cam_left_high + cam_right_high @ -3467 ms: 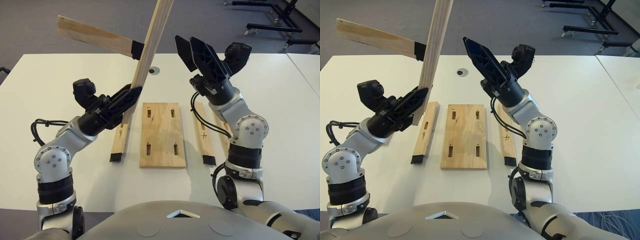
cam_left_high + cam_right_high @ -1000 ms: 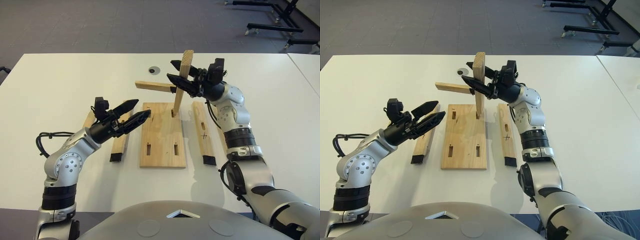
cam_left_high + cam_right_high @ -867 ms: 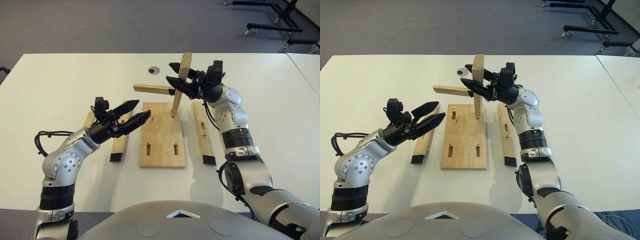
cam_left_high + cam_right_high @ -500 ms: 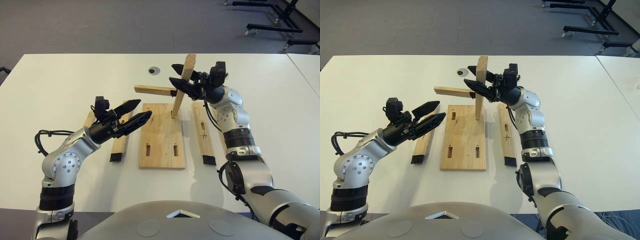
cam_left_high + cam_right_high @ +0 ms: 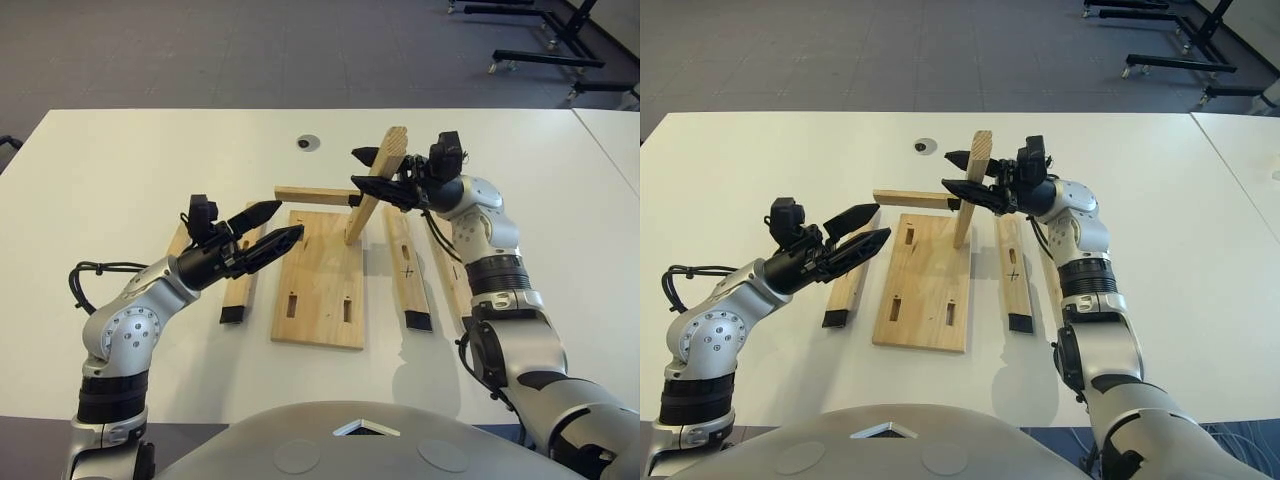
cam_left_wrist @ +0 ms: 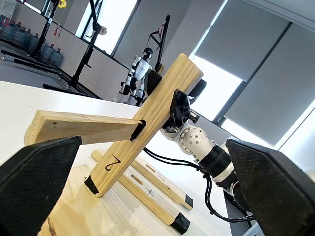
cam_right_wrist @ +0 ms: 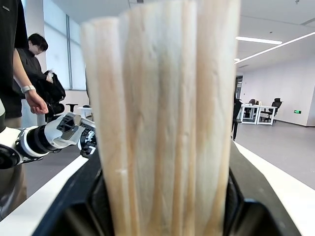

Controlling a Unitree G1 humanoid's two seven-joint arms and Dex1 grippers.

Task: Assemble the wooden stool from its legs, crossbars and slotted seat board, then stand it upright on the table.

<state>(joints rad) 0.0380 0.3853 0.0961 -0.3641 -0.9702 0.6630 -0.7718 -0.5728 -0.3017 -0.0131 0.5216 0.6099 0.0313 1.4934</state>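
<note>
right gripper (image 5: 372, 176) has its jaws clamped on a wooden leg (image 5: 362, 215) near the top end. the leg is tilted, top leaning to the right, and its black-tipped bottom end touches the slotted seat board (image 5: 320, 300) by the far right corner. can't tell if it's actually sitting in a slot. a crossbar (image 5: 312, 195) sticks out of the leg to the left, roughly level, above the board's far edge.

the board lies flat on the white table (image 5: 150, 160), a bit skewed. left gripper (image 5: 285, 218) hovers with jaws apart and nothing in them, just beside the board's left edge and above a loose leg (image 5: 238, 290) lying there. two more legs lie right of the board: one (image 5: 408, 270) just beside it, another (image 5: 450, 285) partly under the right arm.
</note>
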